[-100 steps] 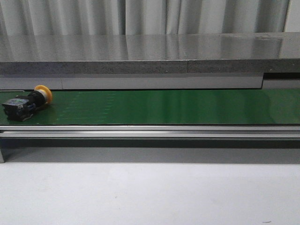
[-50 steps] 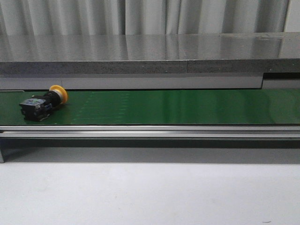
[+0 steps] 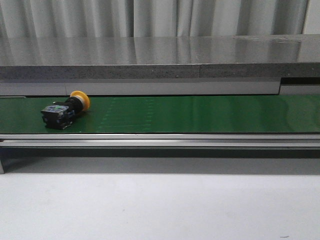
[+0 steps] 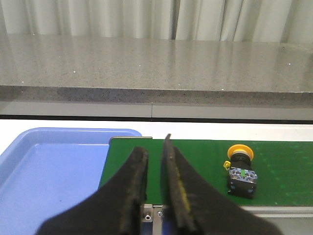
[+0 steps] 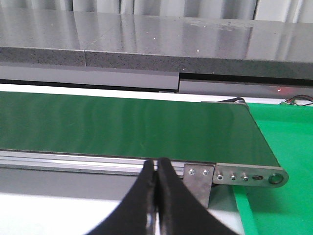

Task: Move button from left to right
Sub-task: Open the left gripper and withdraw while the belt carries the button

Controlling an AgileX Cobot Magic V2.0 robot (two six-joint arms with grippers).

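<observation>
Push-button switch (image 3: 65, 109) lies on side on green conveyor belt (image 3: 200, 114), left end. Left gripper (image 4: 154, 169) slightly spread, right gripper (image 5: 156, 169) pressed together, both empty. You risk rolling on round head, fumbled pickup.

Button (image 3: 66, 109) shifted rightward along green belt (image 3: 200, 114), away from left end.

Black tapered fingers (image 4: 132, 196), yellow-streaked inner faces.

No text, label, brand, number or sign can be read on anything in these views.
</observation>
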